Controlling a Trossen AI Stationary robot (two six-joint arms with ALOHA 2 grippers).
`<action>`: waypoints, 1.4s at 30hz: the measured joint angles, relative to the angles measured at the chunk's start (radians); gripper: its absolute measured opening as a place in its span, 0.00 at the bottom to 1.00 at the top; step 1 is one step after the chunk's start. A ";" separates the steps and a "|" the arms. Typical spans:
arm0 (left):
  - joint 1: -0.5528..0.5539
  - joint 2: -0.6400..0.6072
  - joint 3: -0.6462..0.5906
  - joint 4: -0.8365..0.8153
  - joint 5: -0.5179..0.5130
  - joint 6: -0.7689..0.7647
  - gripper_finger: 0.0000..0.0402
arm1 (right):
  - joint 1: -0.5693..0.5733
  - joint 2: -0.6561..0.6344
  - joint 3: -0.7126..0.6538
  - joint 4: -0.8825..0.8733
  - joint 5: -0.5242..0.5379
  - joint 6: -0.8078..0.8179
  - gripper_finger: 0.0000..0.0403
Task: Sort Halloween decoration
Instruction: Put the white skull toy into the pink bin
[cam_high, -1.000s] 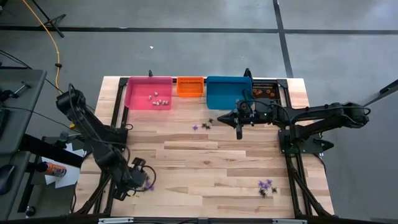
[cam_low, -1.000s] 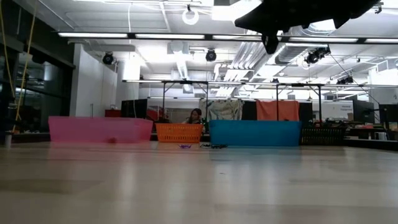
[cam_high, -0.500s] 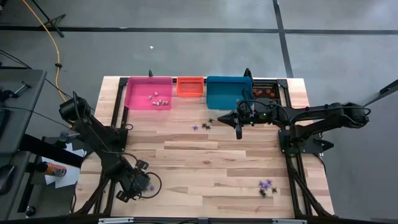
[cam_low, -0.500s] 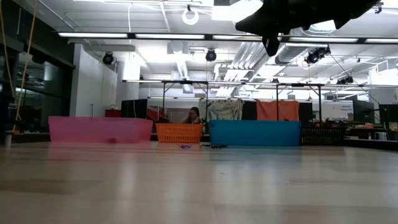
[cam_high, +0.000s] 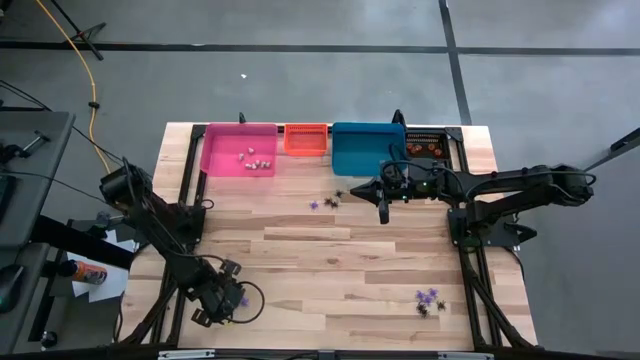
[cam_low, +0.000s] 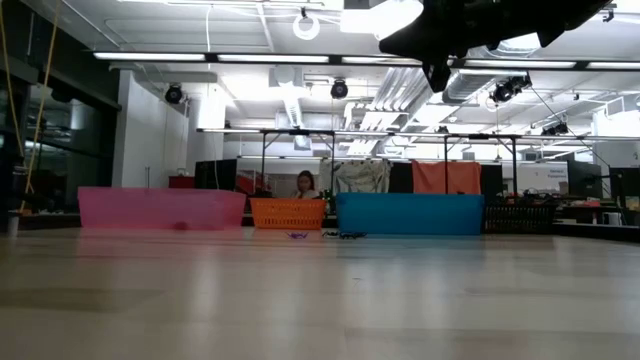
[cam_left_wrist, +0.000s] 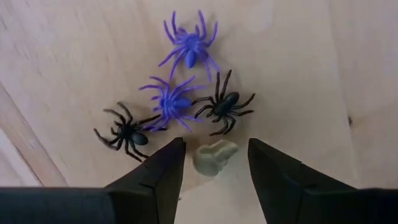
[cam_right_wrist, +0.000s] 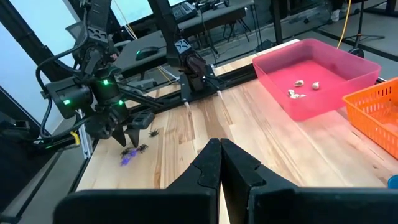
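Lying on the worktop (cam_left_wrist: 298, 56) between the spread fingers of the left hand (cam_left_wrist: 211, 163), a pale whitish trinket (cam_left_wrist: 213, 157), judged light, hard and slippery, is best pinched across its middle, while the right hand (cam_high: 384, 213) is pressed together well apart.

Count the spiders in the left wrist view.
4: two purple spiders stacked centrally, one black spider beside them, another black spider opposite. More may lie outside view.
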 joint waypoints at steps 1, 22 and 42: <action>0.000 0.001 0.000 -0.002 0.000 -0.002 0.42 | 0.000 0.000 0.000 -0.001 0.000 0.000 0.00; -0.010 0.000 0.000 -0.012 0.006 -0.018 0.40 | 0.000 0.000 0.000 -0.016 0.019 0.000 0.00; -0.010 -0.006 -0.050 0.045 -0.002 -0.062 0.24 | 0.000 0.000 0.000 -0.032 0.037 0.000 0.00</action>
